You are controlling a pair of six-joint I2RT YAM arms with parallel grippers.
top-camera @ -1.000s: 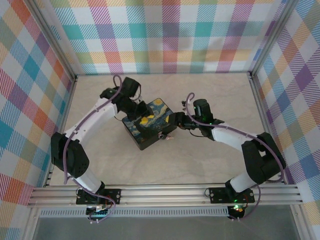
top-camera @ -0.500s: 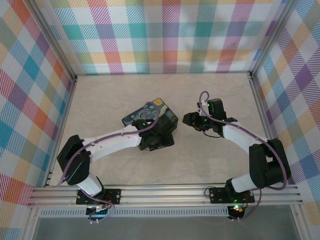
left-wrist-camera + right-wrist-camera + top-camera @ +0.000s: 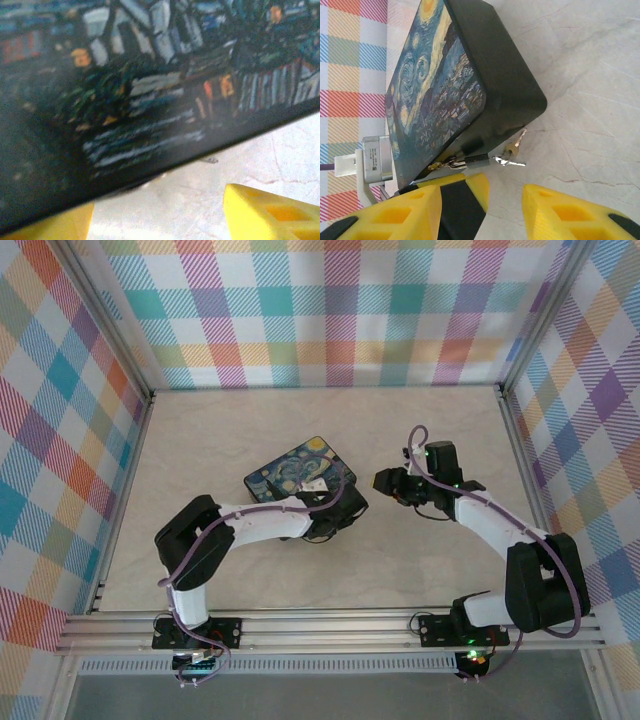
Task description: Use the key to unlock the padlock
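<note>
1. Padlock (image 3: 476, 161), the tiny dark-bodied one with a silvery metal part, sits low against the dark side wall of the blue-and-yellow swirl-painted rectangular tin (image 3: 435, 85), just under a small brass-coloured latch (image 3: 470, 147) around the middle of that side. I can't tell exactly how it's hooked on.
2. The thin, pale silvery metal key (image 3: 512, 162) lies on the pale marbled bench (image 3: 590, 100) right next to the padlock, on the side away from the tin. A second small pale piece angles up from the same spot; looks like they're bunched together, too small to be sure.
3. The right tool (image 3: 502, 200) is released. Its yellow fingers (image 3: 560, 215) stand apart with nothing between them, just bare bench. It's pointed at the padlock and key, near them but not touching.
4. From the top camera, the right tool (image 3: 385, 481) sits just off the tin's right corner, with a gap between them.
5. The left tool (image 3: 160, 220) is released too. Its yellow fingertips (image 3: 270, 212) are spread wide and hold nothing. It's nosed right up to the tin's painted side, which is so close it's blurry.
6. From above, the left arm reaches across the bench and its tool (image 3: 338, 512) is at the tin's near-right edge.
7. The tin lies flat, turned at an angle, around the middle of the bench, with rainbow plaid walls (image 3: 330, 310) all round.
</note>
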